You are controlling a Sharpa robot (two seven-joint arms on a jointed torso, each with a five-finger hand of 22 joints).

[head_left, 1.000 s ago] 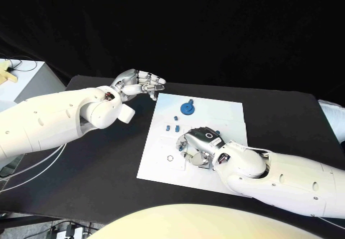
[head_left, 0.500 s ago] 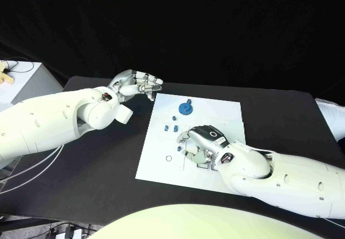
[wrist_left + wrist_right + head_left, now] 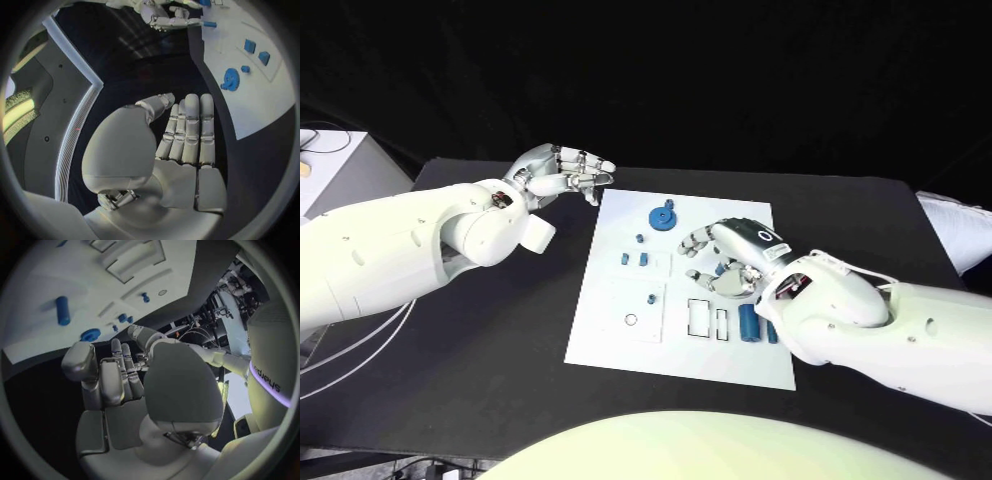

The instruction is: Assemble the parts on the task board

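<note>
The right robot hand (image 3: 727,262) is held over the white rectangular task board (image 3: 678,345) with fingers apart, apparently empty, near small blue plastic parts (image 3: 757,325), while the left robot hand (image 3: 564,172) is parked off-board, fingers loosely open.

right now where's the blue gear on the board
In the head view the blue gear lies flat near the task board's far edge, toward its left side, between the left hand and the right hand, touching neither.
</note>
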